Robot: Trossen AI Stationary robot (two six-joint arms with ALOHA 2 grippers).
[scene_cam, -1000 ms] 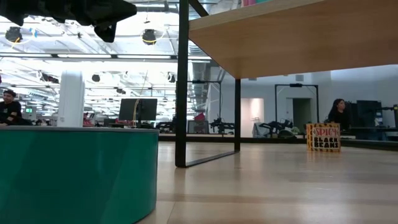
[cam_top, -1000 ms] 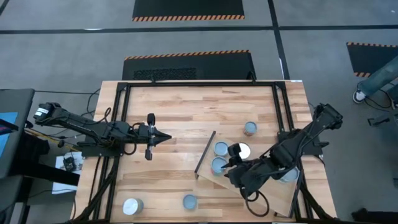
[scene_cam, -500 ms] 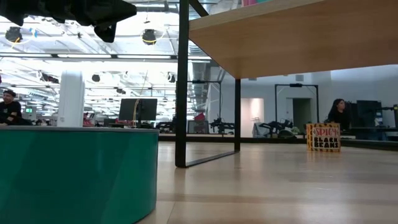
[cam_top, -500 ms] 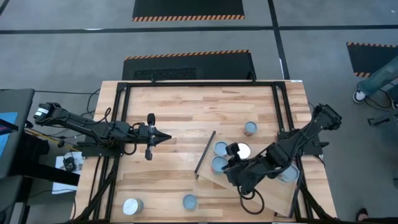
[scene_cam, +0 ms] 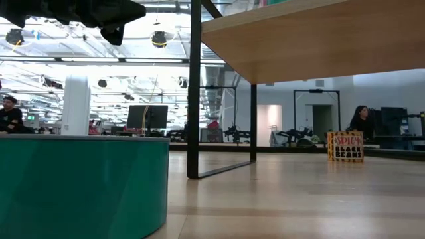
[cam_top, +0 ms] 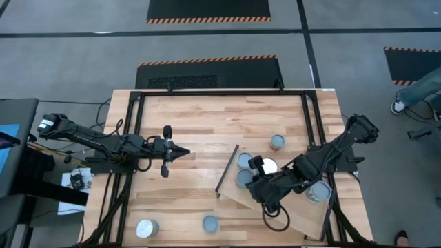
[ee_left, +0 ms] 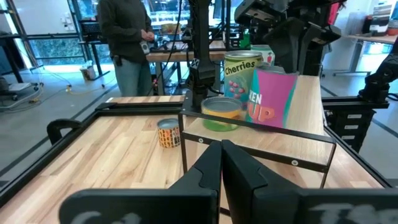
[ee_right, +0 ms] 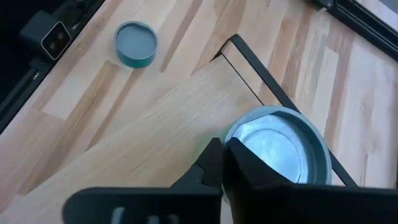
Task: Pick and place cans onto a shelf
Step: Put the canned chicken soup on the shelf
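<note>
Right end effector (cam_top: pixel 256 180), fingers closed on the rim of a can, is hovering over the shelf (cam_top: pixel 303 217) near its dark-edged end; opening before retreating straight upward should avoid toppling it; left end effector (cam_top: pixel 185 153) is idling closed mid-tabletop.

A robotics lab: rows of workbenches (scene_cam: pixel 279 139), monitors (scene_cam: pixel 147 116) and hazard-striped floor mats (cam_top: pixel 209 9)

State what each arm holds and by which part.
One can is held, by its rim. The right gripper is shut on it above the shelf; the left gripper is shut on nothing over the table.
</note>
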